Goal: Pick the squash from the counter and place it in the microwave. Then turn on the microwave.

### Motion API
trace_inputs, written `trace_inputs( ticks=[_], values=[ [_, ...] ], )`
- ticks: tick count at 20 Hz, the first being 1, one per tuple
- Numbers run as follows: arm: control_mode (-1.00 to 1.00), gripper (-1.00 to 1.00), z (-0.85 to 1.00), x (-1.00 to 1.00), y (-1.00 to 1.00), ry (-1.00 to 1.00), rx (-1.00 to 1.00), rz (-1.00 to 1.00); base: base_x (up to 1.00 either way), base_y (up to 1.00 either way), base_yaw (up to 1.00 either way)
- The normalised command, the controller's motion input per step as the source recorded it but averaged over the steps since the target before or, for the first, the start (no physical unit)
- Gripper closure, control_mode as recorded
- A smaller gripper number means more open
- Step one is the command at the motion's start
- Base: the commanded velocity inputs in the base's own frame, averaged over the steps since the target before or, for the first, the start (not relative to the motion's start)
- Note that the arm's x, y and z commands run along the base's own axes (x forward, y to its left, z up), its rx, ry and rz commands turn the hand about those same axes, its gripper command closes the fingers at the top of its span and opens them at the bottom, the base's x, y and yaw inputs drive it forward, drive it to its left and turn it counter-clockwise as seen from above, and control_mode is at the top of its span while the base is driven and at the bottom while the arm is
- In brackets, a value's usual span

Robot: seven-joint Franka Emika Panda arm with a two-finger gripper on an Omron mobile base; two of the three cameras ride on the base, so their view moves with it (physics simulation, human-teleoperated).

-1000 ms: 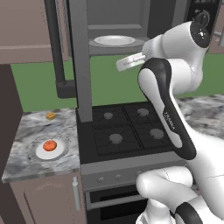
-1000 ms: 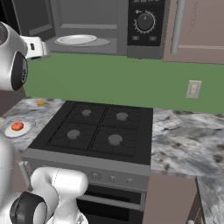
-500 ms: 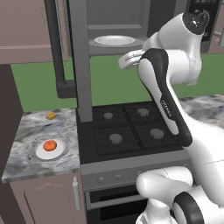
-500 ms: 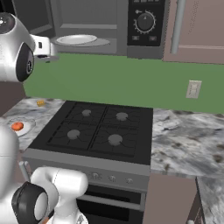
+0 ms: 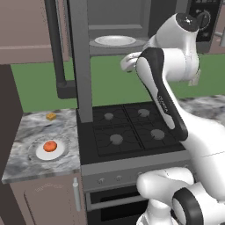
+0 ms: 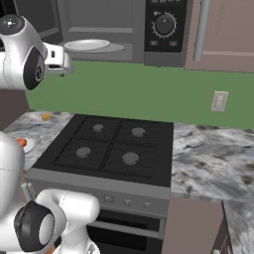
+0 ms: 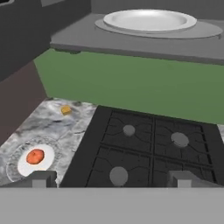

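While the gripper (image 7: 111,178) hangs high above the stove (image 7: 148,148) with its jaws spread wide and nothing between them, the squash (image 5: 50,146) rests on a white plate (image 5: 59,151) near the front edge of the counter (image 5: 26,132), left of the stove. A small yellow-orange cube (image 5: 51,116) lies toward the counter's back edge. The microwave (image 6: 166,30) stands open above, a white dish (image 6: 87,44) inside.
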Motion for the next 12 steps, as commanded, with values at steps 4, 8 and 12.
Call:
trace_inputs(
  ticks=[4, 8, 12],
  values=[
    [-1.0, -1.0, -0.37, 0.07, -0.04, 0.0, 0.0, -0.05, 0.0, 0.0, 0.0],
    [-1.0, -1.0, -0.39, 0.09, -0.03, 0.0, 0.0, -0.06, 0.0, 0.0, 0.0],
    [-1.0, -1.0, -0.32, 0.17, -0.02, 0.03, 0.0, -0.05, 0.0, 0.0, 0.0]
  ],
)
